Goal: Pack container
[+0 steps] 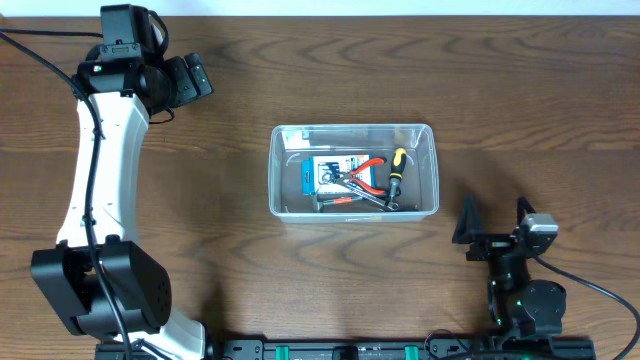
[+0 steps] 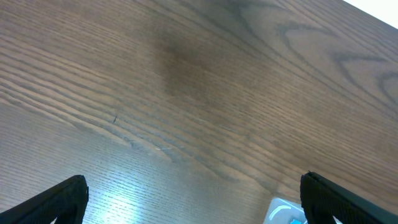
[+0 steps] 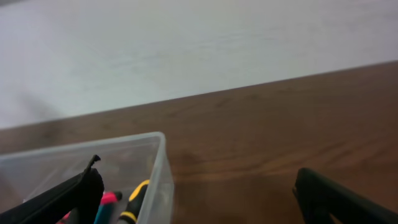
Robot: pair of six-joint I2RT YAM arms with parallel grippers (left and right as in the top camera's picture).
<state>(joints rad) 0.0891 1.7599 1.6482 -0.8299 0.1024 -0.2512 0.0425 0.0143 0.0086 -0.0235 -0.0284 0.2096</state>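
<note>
The clear plastic container (image 1: 354, 128) stands at the table's middle. Inside lie a small blue-and-white box (image 1: 333, 173), red-handled pliers (image 1: 366, 168) and a yellow-and-black screwdriver (image 1: 396, 172), with other tools under them. My left gripper (image 1: 200, 78) is open and empty at the far left back, well away from the container; the left wrist view shows its fingers (image 2: 193, 202) spread over bare wood. My right gripper (image 1: 495, 215) is open and empty just front-right of the container. The right wrist view shows the container off to the left, partly behind the left finger, with the screwdriver handle (image 3: 134, 202) inside.
The table is dark brown wood (image 1: 520, 90). A pale wall (image 3: 199, 50) lies beyond its far edge. A small pale blue-white shape (image 2: 283, 213) shows at the bottom edge of the left wrist view; I cannot tell what it is.
</note>
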